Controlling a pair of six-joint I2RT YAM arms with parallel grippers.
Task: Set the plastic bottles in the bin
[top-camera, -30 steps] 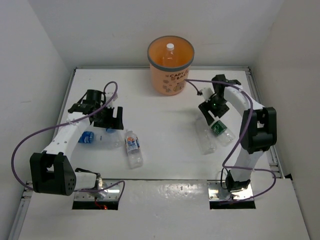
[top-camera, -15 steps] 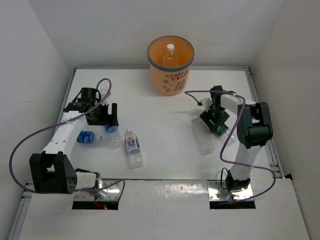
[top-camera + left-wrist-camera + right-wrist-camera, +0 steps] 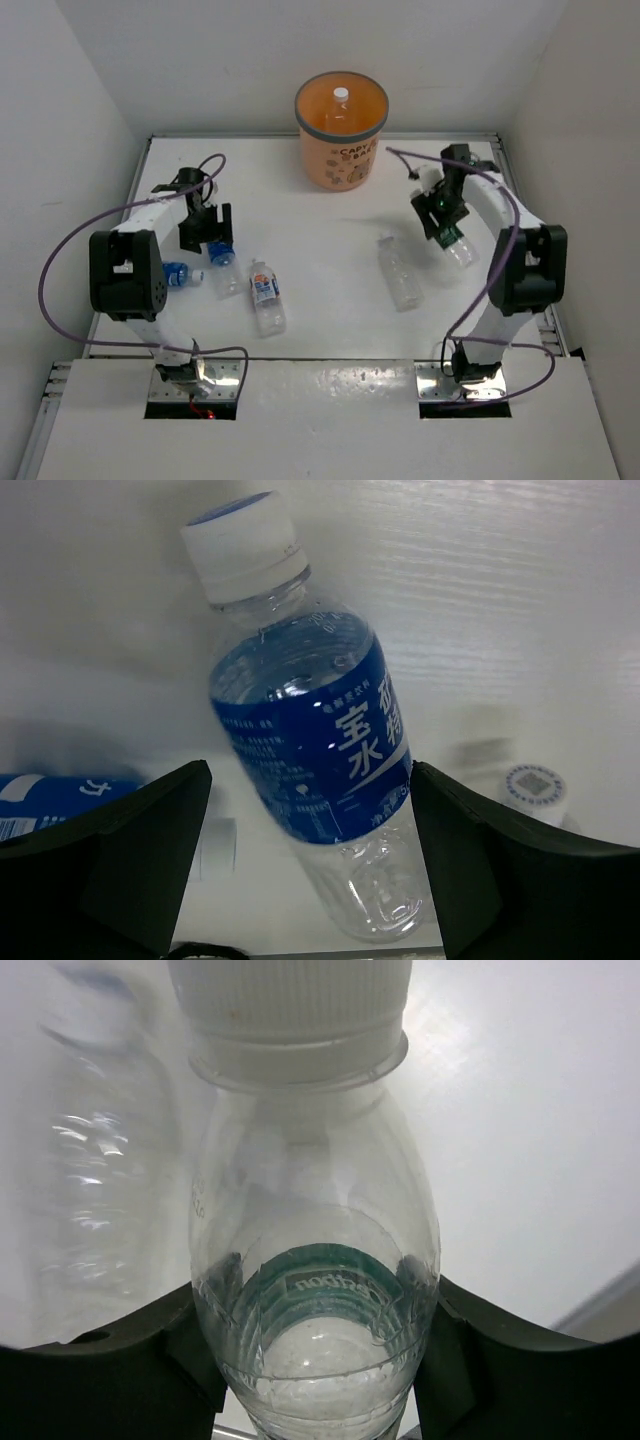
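Left of the bin (image 3: 340, 140), the left gripper (image 3: 210, 238) straddles a blue-labelled bottle (image 3: 310, 740) across its width, set for a pinch; whether the fingers clamp it cannot be told. Right of the bin, the right gripper (image 3: 445, 222) is closed on a green-labelled bottle (image 3: 315, 1260) at its body, apparently for carrying binward.

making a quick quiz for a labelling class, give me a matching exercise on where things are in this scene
1 green-label bottle
2 white-orange-label bottle
3 bin
4 left gripper

a holds one upright bottle
b lying free on the table
c closed on a blue-label bottle
d clamped in the right gripper

Pairs: 1-d, 2-b, 3-a, 4-c
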